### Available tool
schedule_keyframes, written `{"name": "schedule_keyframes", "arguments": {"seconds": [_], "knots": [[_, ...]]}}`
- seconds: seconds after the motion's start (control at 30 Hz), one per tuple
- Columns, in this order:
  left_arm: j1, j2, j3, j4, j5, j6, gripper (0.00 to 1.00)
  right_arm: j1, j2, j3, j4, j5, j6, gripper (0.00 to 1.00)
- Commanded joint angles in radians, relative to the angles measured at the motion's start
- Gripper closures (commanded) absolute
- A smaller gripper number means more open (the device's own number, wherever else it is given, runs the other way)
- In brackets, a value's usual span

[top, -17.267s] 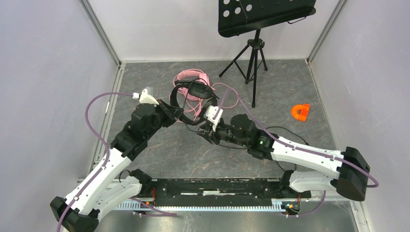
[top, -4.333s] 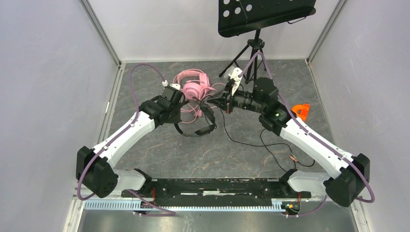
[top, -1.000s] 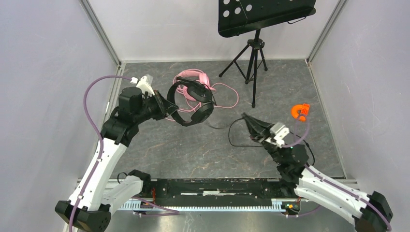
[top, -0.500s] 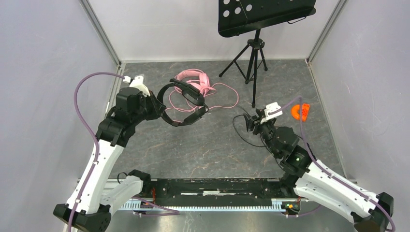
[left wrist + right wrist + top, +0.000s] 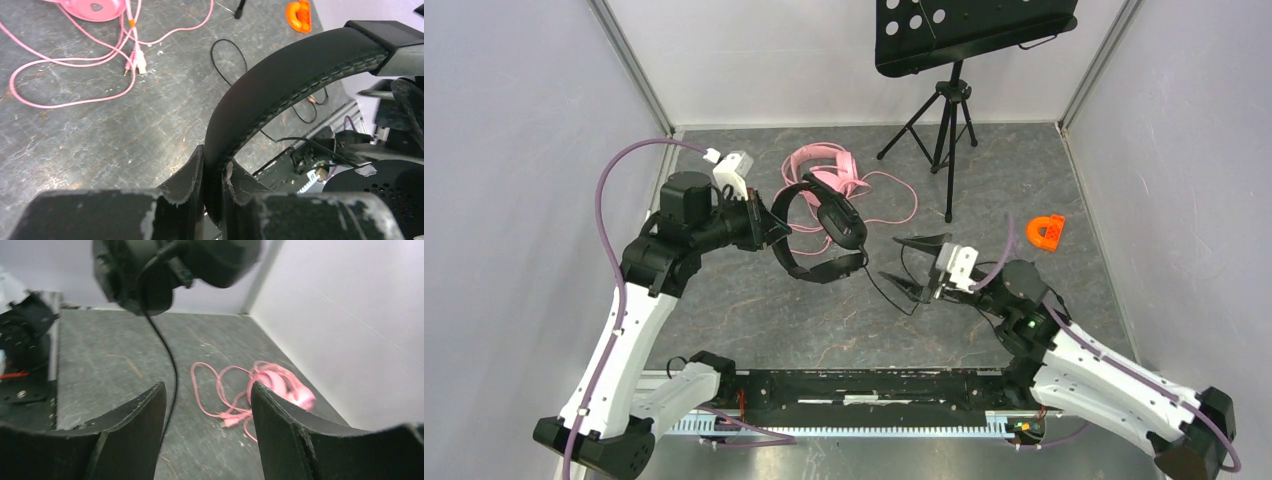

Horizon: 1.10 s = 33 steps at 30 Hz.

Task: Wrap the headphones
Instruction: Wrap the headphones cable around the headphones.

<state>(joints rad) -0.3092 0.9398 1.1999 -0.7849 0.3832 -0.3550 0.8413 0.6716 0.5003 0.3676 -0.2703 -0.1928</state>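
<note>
R gripper (image 5: 892, 259) just swung toward 9 o'clock, fingers wide, black cable (image 5: 172, 370) hanging between them. L gripper (image 5: 767, 226) clamps black headset (image 5: 837, 222) by its band, so a cable regrasp looks next.

Black, pink and orange on a grey, marbled table (image 5: 754, 310).
The black headset (image 5: 824, 235) is seen all black, with stitched seams along its band, and its black cable (image 5: 173, 365) matches. The pink headset (image 5: 824, 170) at 12 o'clock and its pink cable (image 5: 132, 50) are pink throughout. The small piece (image 5: 1045, 232) at 3 o'clock is orange, and the music stand (image 5: 964, 35) is black.
</note>
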Motion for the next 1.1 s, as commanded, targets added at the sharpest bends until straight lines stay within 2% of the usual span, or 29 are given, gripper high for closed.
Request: {"name": "schedule_keyframes", "arguments": {"seconds": [0.0,0.13,0.3,0.4,0.57,0.73,0.9,1.07], "knots": [[0.002,-0.034,0.067,0.034,0.128,0.016,0.98,0.002,0.102,0.028,0.177,-0.300,-0.048,0.33],[0.002,-0.022,0.081,0.033,0.166,0.007,0.98,0.026,0.159,-0.033,0.319,-0.339,0.018,0.34],[0.002,-0.020,0.071,0.062,0.202,-0.015,0.98,0.050,0.209,-0.071,0.376,-0.320,0.043,0.37],[0.002,-0.026,0.059,0.089,0.233,-0.030,0.98,0.061,0.237,-0.071,0.374,-0.263,0.041,0.44],[0.003,-0.035,0.059,0.107,0.319,-0.038,0.98,0.063,0.224,-0.060,0.346,-0.151,-0.047,0.72],[0.002,-0.040,0.075,0.130,0.422,-0.062,0.98,0.061,0.215,-0.026,0.330,-0.126,-0.117,0.99],[0.003,-0.016,0.079,0.094,0.535,0.005,0.98,0.062,0.222,0.023,0.337,-0.094,-0.152,1.00],[0.000,0.027,0.080,0.037,0.572,0.056,0.98,0.062,0.242,0.069,0.351,-0.067,-0.177,1.00]]}}
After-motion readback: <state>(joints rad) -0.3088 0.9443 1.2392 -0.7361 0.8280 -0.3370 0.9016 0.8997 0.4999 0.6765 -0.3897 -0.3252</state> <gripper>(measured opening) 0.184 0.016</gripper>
